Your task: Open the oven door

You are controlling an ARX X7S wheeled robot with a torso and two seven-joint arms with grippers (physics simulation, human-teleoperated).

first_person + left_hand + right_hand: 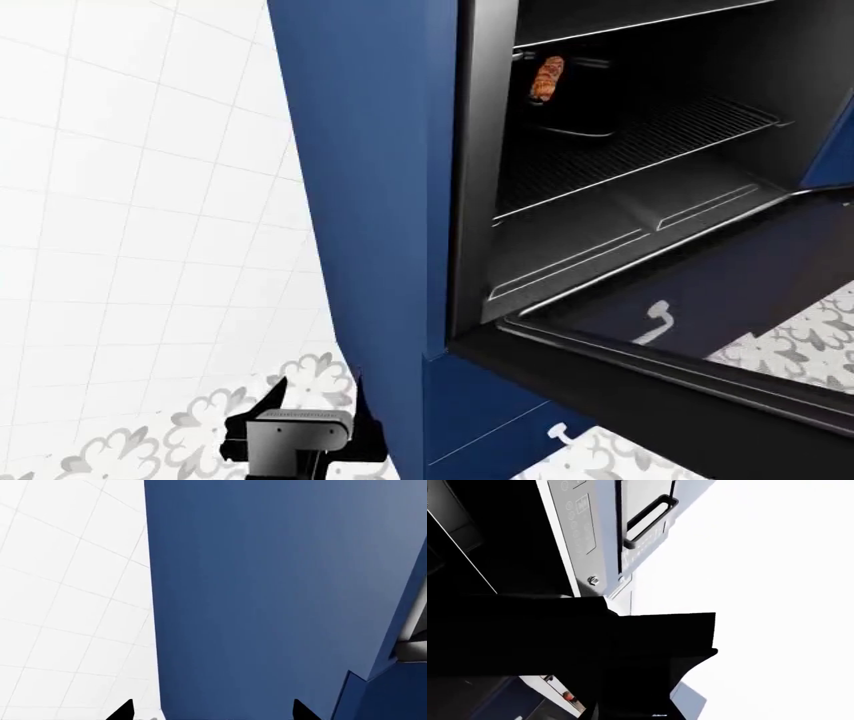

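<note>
The oven door (667,350) hangs swung down and open, well off to the right of the left pincer (212,711), which points at the blue cabinet side (367,170) with its two black tips spread wide, holding nothing. The right pincer shows only as a dark mass in its own wrist view, so I cannot tell its state.

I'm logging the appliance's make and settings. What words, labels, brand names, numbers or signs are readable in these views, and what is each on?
None can be read.
The grey control panel in the right wrist view carries faint printed marks, too small and blurred to read.
The oven door, oven cavity and navy cabinet show no text in the head view.
</note>
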